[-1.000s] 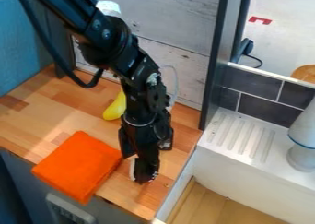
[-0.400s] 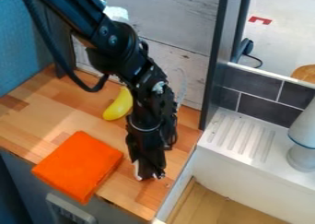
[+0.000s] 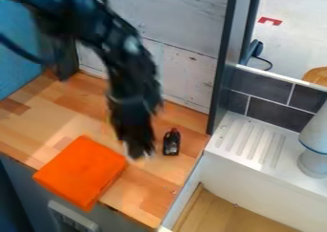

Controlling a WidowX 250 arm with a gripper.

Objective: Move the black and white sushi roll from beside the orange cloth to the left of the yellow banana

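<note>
Bumping of the bottle [image 3: 171, 142] is risked by any sideways swing of the claw [image 3: 137, 152] near it | claw: spread or closed, cannot be told | bottle: on tabletop [image 3: 45, 119], towards drainboard [image 3: 244, 147]

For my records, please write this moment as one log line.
gripper: above wooden counter; picture left: orange cloth; picture right: small dark object

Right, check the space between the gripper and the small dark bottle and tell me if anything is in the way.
Nothing visible stands between the gripper and the small dark bottle; just wooden counter shows there. The orange cloth lies on the gripper's other side.
</note>
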